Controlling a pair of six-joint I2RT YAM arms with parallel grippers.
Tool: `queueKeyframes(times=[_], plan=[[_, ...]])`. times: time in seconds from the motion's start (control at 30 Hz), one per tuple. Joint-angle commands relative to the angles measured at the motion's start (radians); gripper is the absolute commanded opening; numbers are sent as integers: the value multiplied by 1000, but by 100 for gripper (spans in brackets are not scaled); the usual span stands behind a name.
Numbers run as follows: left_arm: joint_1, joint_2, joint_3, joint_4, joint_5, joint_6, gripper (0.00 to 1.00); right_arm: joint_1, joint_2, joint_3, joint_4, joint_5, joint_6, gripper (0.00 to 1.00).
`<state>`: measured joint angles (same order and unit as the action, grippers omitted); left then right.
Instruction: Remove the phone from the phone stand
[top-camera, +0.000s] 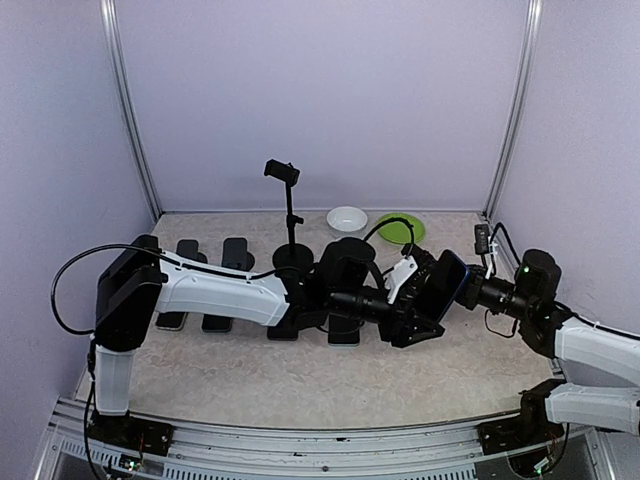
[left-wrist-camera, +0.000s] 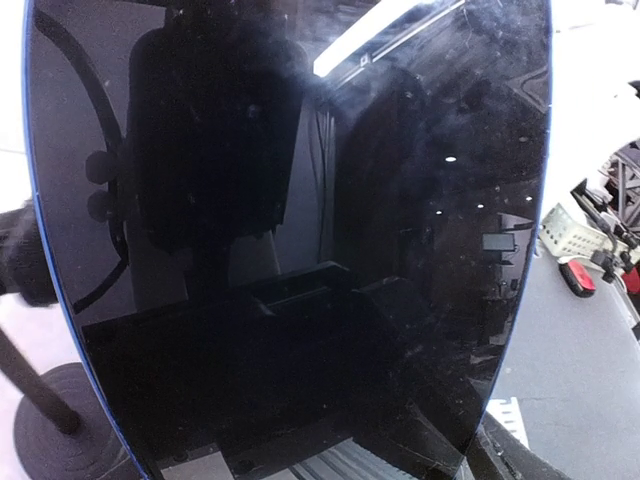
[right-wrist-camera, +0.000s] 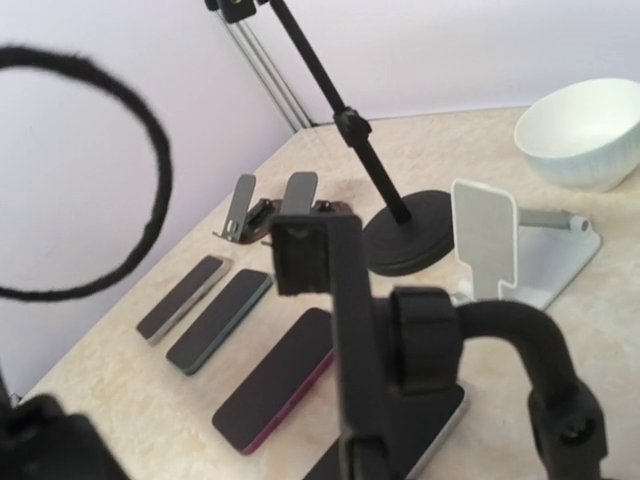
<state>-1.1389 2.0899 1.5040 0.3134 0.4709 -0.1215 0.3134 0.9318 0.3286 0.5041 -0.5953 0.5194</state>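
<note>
The phone (top-camera: 445, 285) is seen lifted clear of the table (top-camera: 300, 385), tilted on edge over the table's right half, about midway between its near and far edges. It is flanked by both arms: the left gripper (top-camera: 415, 315) is set against its screen side and the right gripper (top-camera: 473, 285) against its back.

In the left wrist view almost the whole frame is taken up by the dark, blue-rimmed phone (left-wrist-camera: 300, 250), so the fingers are hidden. The left jaws are closed on it. The right jaws are not made out (the top view is too small and dark there), and their state cannot be told.

Close to the right wrist camera a black clamp stand (right-wrist-camera: 345, 330) is seen: an upright bar with a squared claw on top, joined by a ball joint to a curved arm. The phone is not seated in it.

A white stand (right-wrist-camera: 485, 240) is placed just behind the clamp stand. A tall pole stand (top-camera: 291, 225) is set near the middle of the far edge. A white bowl (top-camera: 347, 218) and a green plate (top-camera: 400, 228) are placed beside it, toward the far right corner. Four flat phones (right-wrist-camera: 220, 320) are laid side by side from the left side to the middle.
</note>
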Motion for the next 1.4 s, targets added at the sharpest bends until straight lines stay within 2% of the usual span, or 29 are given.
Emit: queueKeyframes(times=[0.0,0.23,0.57,0.93,1.17,1.37], plan=[[11,-108,-33,110,-37,5,19,-14,33,23,50,63,7,0],[61,-241,-185,171,-216,-10,19,-15,134,121,115,103,-36,0],[100,-331,-299,195,-343,-35,19,-31,383,265,275,108,-51,0],[105,-331,-334,211,-391,-59,19,-96,601,395,359,44,-50,0],[113,-328,-338,209,-399,-61,19,-109,682,475,358,13,-53,0],[122,-315,-334,207,-403,-68,19,-108,723,498,355,6,-129,0]])
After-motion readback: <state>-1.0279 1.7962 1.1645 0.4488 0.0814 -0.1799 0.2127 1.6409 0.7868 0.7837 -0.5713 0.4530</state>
